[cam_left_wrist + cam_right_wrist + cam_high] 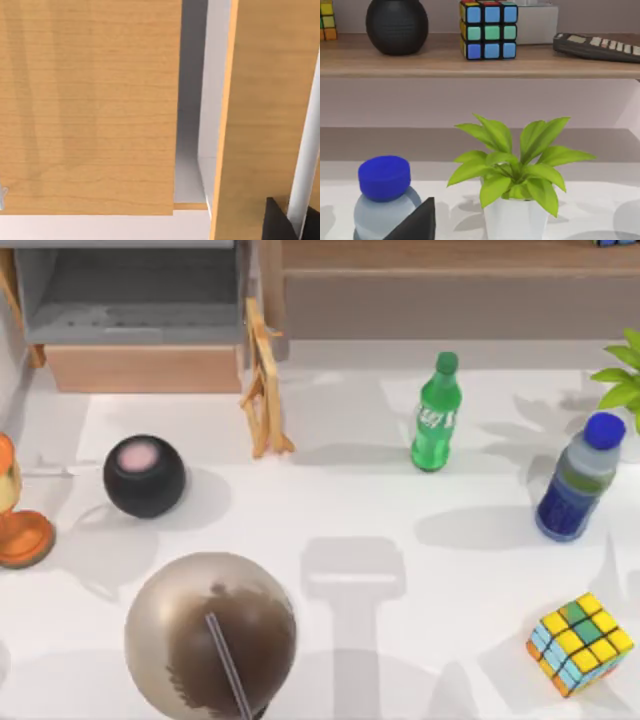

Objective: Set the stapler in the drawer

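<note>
While the drawer (145, 368) stands open at the far left, whether the stapler is already set in it cannot be told.
Its grey interior faces up behind the light-brown front panel, so the opening step looks done; the placing, in my judgement, is unconfirmed. Where the stapler lies, and how it sits relative to either pincer, I cannot tell. The left gripper (280, 225) hangs close against wooden panels, the right gripper (417, 222) near the blue-capped bottle (384, 195) and potted plant (515, 175) at the far right. Whether either of the 2 is spread or pressed together I cannot tell.
</note>
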Controlling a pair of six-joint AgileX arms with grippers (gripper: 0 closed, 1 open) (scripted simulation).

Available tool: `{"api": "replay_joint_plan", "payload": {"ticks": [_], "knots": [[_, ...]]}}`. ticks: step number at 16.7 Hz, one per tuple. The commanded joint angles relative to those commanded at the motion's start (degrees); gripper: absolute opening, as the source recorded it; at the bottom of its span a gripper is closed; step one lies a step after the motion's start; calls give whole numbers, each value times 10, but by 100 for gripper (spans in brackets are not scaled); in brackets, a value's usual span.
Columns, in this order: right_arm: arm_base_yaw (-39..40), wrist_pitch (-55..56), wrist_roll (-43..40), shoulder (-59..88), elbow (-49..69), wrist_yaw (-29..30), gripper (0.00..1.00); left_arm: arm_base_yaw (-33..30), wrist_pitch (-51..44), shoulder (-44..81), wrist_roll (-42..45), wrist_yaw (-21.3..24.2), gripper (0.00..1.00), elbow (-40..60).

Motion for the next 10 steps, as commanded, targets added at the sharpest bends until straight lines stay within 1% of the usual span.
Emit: {"api": "replay_joint_plan", "payload": {"ticks": [3,8,10], "knots": [[0,0,0,0,0,0,100,-26,-26,18,-1,-24,0,44],[0,0,0,0,0,0,100,-26,-31,22,-2,-26,0,47],[0,0,0,0,0,0,100,-32,-40,30,-2,-32,0,65]]}}
